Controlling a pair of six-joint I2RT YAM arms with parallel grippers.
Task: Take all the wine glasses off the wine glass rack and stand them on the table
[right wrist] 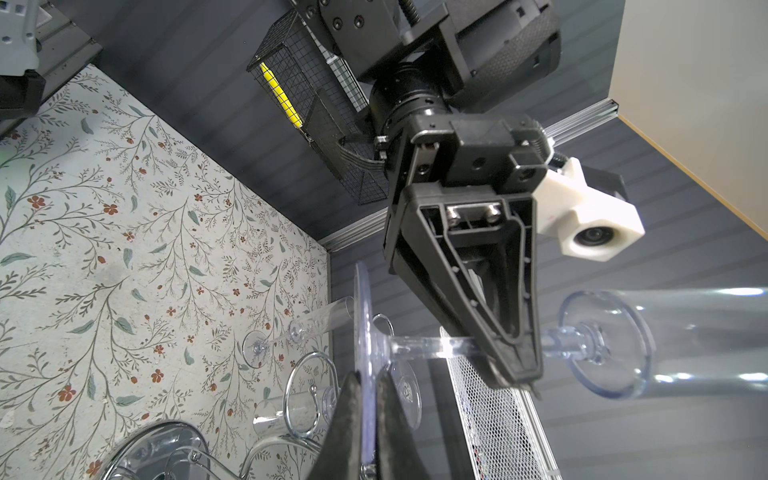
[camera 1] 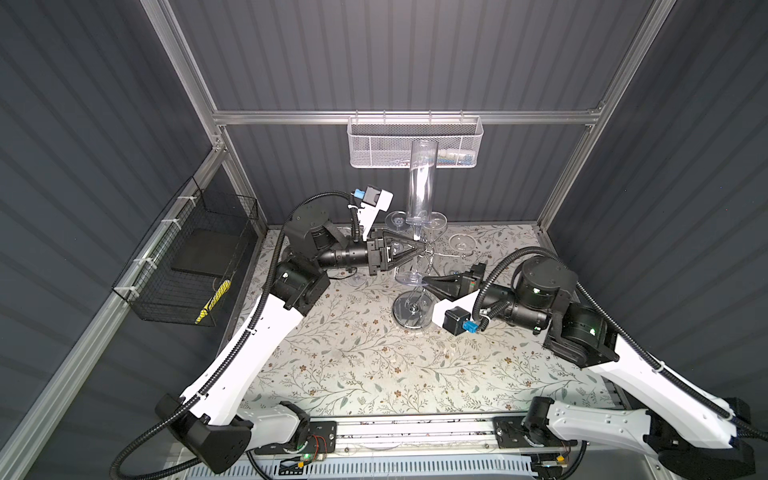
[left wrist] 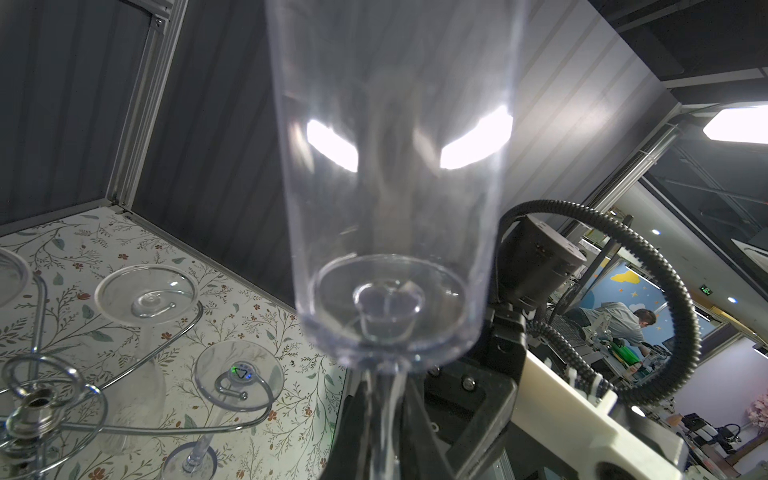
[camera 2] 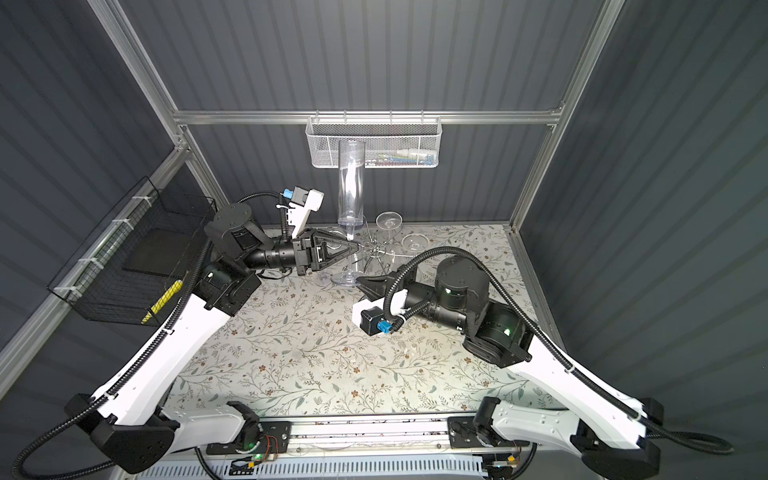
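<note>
The wine glass (camera 1: 422, 183), a tall clear flute, stands upright with its bowl on top, in both top views (camera 2: 351, 187). My left gripper (camera 1: 422, 248) is shut on its stem just under the bowl; the stem (left wrist: 384, 415) shows between the black fingers. My right gripper (camera 1: 424, 282) comes in from the right and is shut on the rim of the glass's foot (right wrist: 361, 316). The wine glass rack (camera 1: 405, 316), chrome wire on a round shiny base, stands right beside and below the glass. Its hub (left wrist: 37, 409) and curled arms carry other glasses.
Other clear glasses (camera 1: 395, 218) (camera 1: 461, 241) hang upside down on the rack's arms. A white mesh basket (camera 1: 415, 143) hangs on the back rail behind the bowl. A black wire basket (camera 1: 195, 257) is fixed to the left wall. The table has a floral cover (camera 1: 353, 365).
</note>
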